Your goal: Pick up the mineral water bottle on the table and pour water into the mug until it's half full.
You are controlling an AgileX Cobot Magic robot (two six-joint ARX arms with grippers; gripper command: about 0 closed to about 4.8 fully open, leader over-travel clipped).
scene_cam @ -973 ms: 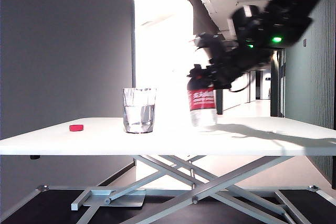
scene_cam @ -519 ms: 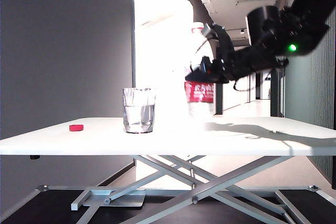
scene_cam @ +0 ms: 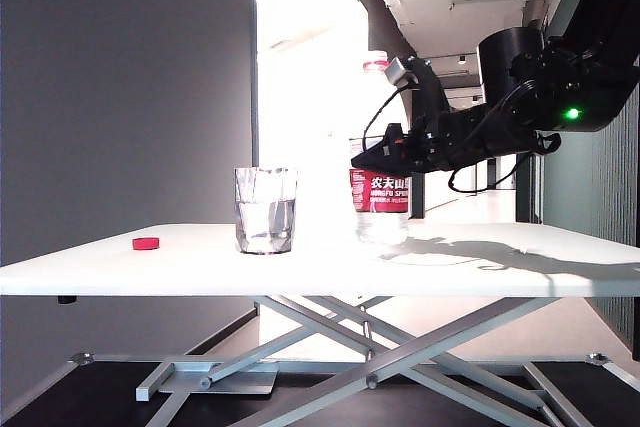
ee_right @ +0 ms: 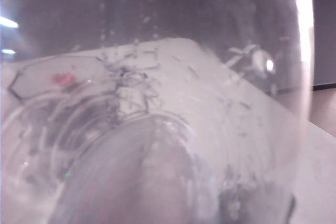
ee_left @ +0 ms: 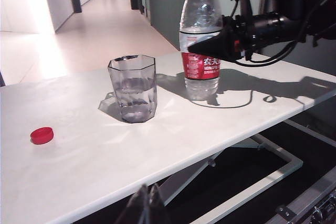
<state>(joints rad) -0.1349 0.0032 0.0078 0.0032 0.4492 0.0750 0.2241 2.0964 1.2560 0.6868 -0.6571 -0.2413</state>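
Exterior view. Counter point(scene_cam: 500, 272): white top on a grey cross frame. Mug point(scene_cam: 266, 210): clear, faceted, upright left of centre, about half full of water point(scene_cam: 265, 226). Red cap point(scene_cam: 146, 243): lying on the counter, well left of the mug. Bottle point(scene_cam: 378, 162): upright, base on or just above the counter, right of the mug and apart from it, red label facing the camera. Right gripper point(scene_cam: 372, 157): reaches in level from the right, jaws opening around the bottle at the top of the label.

Left wrist view. Left gripper point(ee_left: 146, 206): low at the near counter edge, jaws pressed together, holding nothing. Cap point(ee_left: 41, 135) near the edge; mug point(ee_left: 132, 88) mid-counter; bottle point(ee_left: 201, 38) beyond it, open at the neck, being released at label height by the right gripper point(ee_left: 210, 46).

Right wrist view. Clear bottle wall point(ee_right: 157, 145) fills the frame, blurred, droplets inside; the counter point(ee_right: 220, 103) shows through it. Jaws not visible here.
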